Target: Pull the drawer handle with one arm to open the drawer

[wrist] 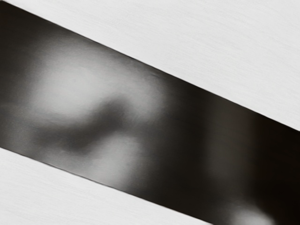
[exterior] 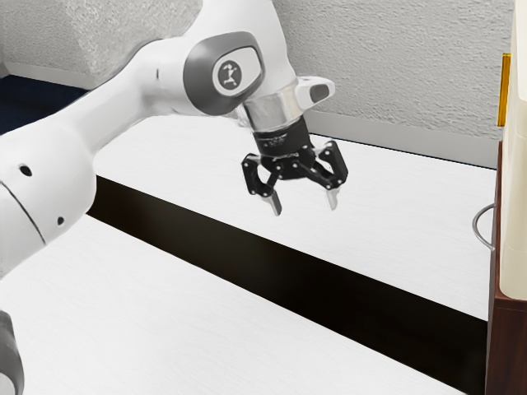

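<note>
Exterior view: arm (exterior: 107, 99) enters from the exterior view's left, elbow raised, wrist bent so the tool (exterior: 305, 206) points down above the white table (exterior: 148, 321). Fingers wide apart, tips touching nothing, nothing between them. Drawer handle (exterior: 474, 224), a curved grey metal pull, at the exterior view's right, on the front of a dark brown wooden cabinet (exterior: 507, 346); bow of the handle faces the arm. Tool and handle well apart. Cream-coloured piece (exterior: 516, 164) on the cabinet's side, partly cut off by the frame; upright yellow strip (exterior: 505, 90) beside it. Glossy black band (exterior: 288, 271) runs slantwise between white surfaces. Rough grey wall (exterior: 395, 58) behind. Wrist view: same black band, white on both its sides; soft pale reflections on the gloss, with a darker patch among them.
</note>
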`<state>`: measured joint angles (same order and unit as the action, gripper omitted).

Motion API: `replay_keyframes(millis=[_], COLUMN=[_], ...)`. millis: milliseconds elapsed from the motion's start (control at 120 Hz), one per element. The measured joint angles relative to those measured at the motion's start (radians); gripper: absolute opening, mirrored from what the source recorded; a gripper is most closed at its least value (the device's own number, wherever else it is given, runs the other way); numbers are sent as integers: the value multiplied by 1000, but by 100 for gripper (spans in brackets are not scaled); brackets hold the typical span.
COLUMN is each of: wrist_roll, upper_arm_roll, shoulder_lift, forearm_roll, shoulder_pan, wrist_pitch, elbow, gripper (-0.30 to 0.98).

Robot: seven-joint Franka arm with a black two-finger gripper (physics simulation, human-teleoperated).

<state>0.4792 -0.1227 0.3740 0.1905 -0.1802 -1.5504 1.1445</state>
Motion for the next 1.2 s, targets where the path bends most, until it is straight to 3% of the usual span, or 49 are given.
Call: replay_keyframes(millis=[225,467,1200], wrist_roll=[106,178,169], upper_arm_roll=[-3,16,59], shoulder_lift=[43,73,131], forearm_roll=[-4,3,143], shoulder_pan=[-81,-90,-101], wrist_pitch=[-119,-200,-366], elbow=[-9,-24,-24], gripper=[69,69,69])
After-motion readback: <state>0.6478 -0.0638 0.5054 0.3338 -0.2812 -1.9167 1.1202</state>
